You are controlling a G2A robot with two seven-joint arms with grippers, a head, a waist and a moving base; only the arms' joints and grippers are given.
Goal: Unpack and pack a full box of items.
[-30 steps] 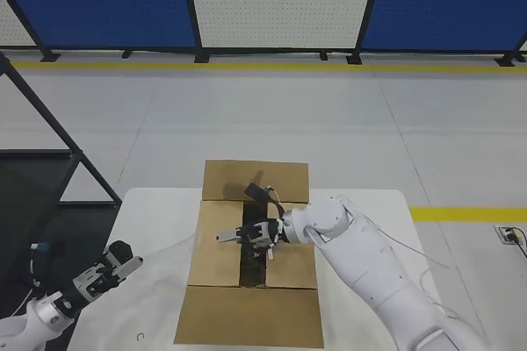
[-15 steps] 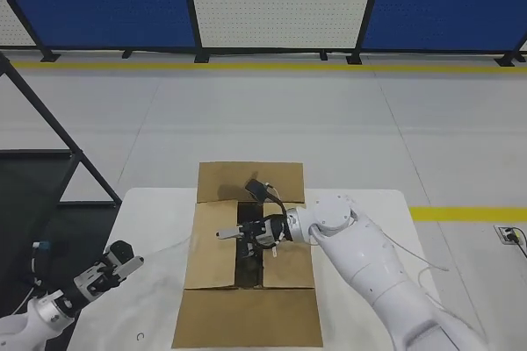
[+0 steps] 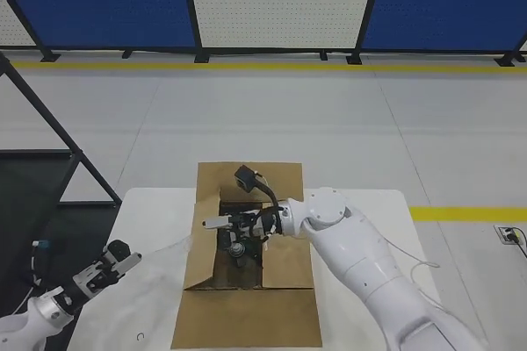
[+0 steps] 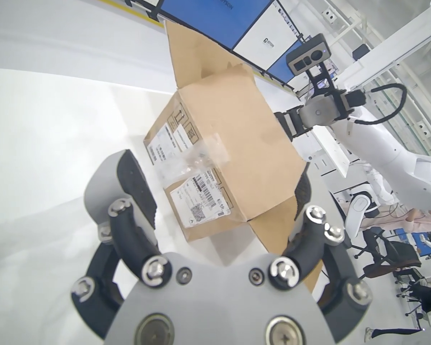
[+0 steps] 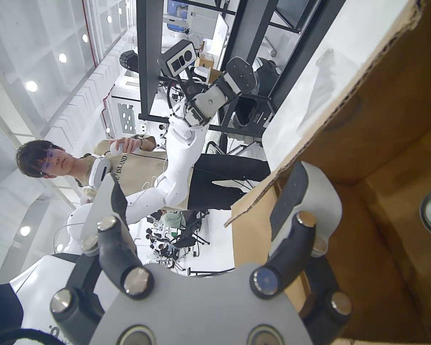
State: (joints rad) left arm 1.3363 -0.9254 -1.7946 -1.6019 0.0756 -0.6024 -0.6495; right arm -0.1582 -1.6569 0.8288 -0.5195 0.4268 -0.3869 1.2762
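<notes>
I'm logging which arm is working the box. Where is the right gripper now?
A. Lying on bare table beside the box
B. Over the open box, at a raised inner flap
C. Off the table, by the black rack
B: the top view shows the right gripper over the open box, against a raised inner flap; its wrist view shows cardboard close beside one finger.

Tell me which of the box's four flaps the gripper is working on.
The left flap, tilted up with the right gripper astride its edge. The right flap lies over the box; the far flap and near flap lie spread outward.
</notes>
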